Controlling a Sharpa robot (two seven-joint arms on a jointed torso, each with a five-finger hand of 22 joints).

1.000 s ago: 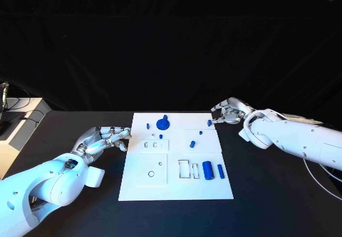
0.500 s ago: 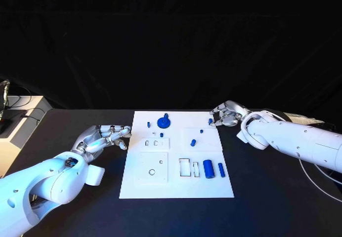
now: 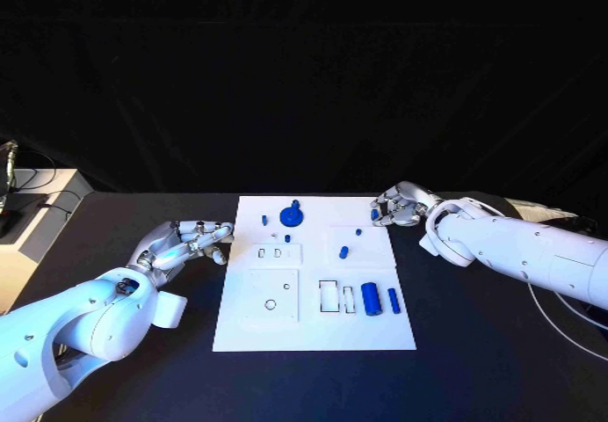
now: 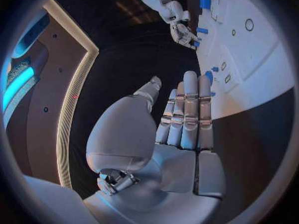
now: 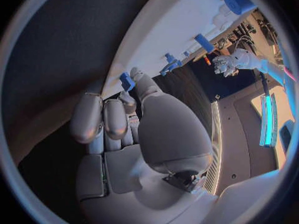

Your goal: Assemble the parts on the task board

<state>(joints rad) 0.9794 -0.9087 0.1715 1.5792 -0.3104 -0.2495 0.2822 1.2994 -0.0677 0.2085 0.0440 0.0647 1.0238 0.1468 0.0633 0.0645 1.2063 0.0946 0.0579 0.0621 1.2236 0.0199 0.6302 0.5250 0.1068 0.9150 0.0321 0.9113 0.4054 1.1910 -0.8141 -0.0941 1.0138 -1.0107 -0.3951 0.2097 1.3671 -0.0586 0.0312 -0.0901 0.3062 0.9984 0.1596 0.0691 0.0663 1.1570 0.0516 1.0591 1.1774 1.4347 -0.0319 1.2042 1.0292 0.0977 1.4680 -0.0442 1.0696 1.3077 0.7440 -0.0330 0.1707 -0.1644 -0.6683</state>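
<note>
the task board (image 3: 317,330) is located at the centre of the head frame on the black table (image 3: 494,352), with its long side running from the frame's middle towards the bottom. the blue parts are distributed over it: a round knob part (image 3: 292,215) is seen near the board's upper edge, a small peg (image 3: 342,254) right of centre, and a large cylinder (image 3: 370,300) with a slimmer bar (image 3: 393,301) just beside it in the lower right area. a white rectangular slot (image 3: 329,296) is positioned left of the cylinder, and a ring hole (image 3: 270,305) is seen in the lower left area. the left hand (image 3: 184,246) is placed at the middle left of the frame, just beside the board's left edge; its fingers are extended side by side and nothing is held, as confirmed in the left wrist view (image 4: 184,114). the right hand (image 3: 403,207) is placed at the board's upper right corner, with its fingers curled in. in the right wrist view a small blue part (image 5: 127,81) is seen at the fingertips of the right hand (image 5: 118,117), at the board's edge; whether it is pinched or merely touched cannot be told.
</note>
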